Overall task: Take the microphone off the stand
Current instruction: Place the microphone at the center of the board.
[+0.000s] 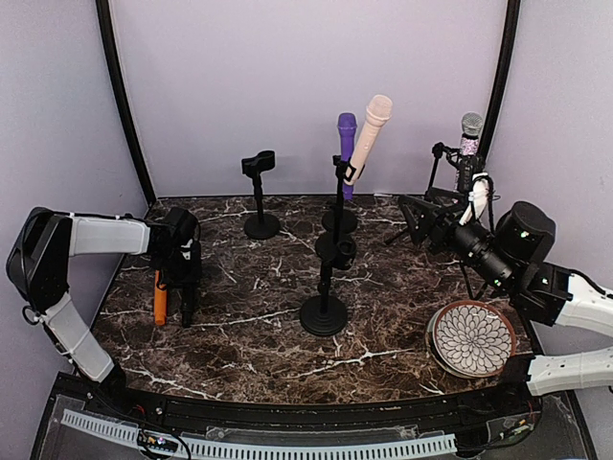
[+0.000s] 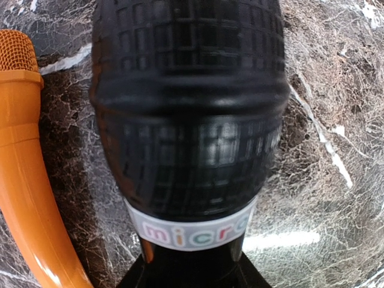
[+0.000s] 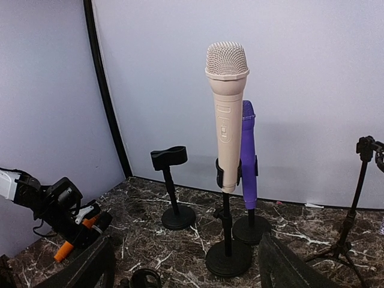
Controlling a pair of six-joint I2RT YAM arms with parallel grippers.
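Black microphone [image 2: 189, 120]: we see it clamped in left tool [image 1: 184, 283] (beside orange microphone [image 2: 24, 180])
Right tool [image 3: 186, 267]: fingers apart, facing beige microphone [image 3: 227, 120]

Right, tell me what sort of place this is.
Probably a robot test booth, not a real studio: plain lilac backdrop walls, a marble-pattern tabletop, and a beige microphone and purple microphone clipped on desk stands.

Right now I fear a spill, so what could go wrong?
The left gripper holds the black microphone close beside the orange microphone; lowering it might knock that one. The open right gripper faces the beige microphone, with the purple microphone just behind; a reach could knock either over.
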